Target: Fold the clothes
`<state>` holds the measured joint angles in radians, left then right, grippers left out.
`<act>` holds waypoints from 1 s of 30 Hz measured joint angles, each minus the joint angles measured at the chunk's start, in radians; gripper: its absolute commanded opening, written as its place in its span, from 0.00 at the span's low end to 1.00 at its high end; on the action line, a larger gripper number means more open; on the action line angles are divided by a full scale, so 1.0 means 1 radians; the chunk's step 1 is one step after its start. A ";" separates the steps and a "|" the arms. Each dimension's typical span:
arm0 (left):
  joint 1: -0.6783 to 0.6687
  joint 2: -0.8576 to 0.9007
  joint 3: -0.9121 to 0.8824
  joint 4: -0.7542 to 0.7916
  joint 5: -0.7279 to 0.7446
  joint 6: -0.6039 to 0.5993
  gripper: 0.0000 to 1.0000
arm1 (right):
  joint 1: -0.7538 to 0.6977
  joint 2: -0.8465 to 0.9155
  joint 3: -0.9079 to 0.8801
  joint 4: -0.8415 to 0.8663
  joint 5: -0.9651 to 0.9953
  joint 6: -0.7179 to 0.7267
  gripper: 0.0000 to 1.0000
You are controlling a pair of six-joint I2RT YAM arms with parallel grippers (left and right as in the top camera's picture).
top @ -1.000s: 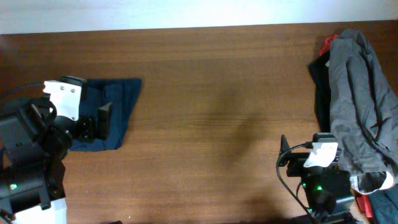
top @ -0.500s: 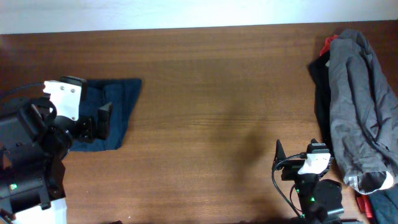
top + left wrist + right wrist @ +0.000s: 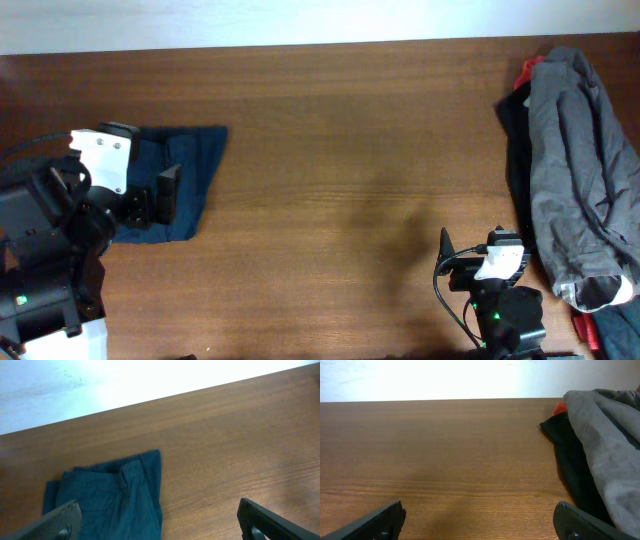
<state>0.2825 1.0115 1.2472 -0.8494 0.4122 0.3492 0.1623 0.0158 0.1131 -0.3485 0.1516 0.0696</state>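
Observation:
The clothes, dark navy shorts [image 3: 197, 160], lie folded into a small packet on the wooden table [image 3: 350, 150] at the left. In the left wrist view the shorts [image 3: 110, 495] fill the lower left. My left gripper [image 3: 160, 195] hangs open over the packet's right part; its left finger is above the fabric and its right finger above bare wood, with nothing between the left gripper's [image 3: 159, 510] fingers. My right gripper [image 3: 475, 250] stands open near the front edge at the right, and the right gripper [image 3: 479, 507] holds nothing over bare wood.
A heap of garments lies along the right edge: a grey garment [image 3: 575, 160] on top, a black one [image 3: 515, 150] under it and a bit of red [image 3: 527, 72] at the far end. The right wrist view shows the grey garment [image 3: 605, 425] just right of the fingers.
The right arm has lowered a little. The left arm and the shorts have not moved.

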 measured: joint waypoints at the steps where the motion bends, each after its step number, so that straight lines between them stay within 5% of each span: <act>1: 0.000 0.000 0.000 0.000 0.000 0.000 0.99 | 0.000 0.000 0.000 0.000 0.000 0.000 0.99; 21: 0.000 -0.026 -0.008 -0.042 -0.048 0.000 0.99 | 0.000 0.000 0.000 0.000 0.000 0.000 0.99; 30: 0.000 -0.467 -0.345 0.111 -0.126 0.003 0.99 | 0.000 0.000 0.000 0.002 -0.004 0.000 0.99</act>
<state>0.2825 0.5449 0.9020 -0.7380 0.2859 0.3523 0.1623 0.0158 0.1127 -0.3470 0.1478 0.0700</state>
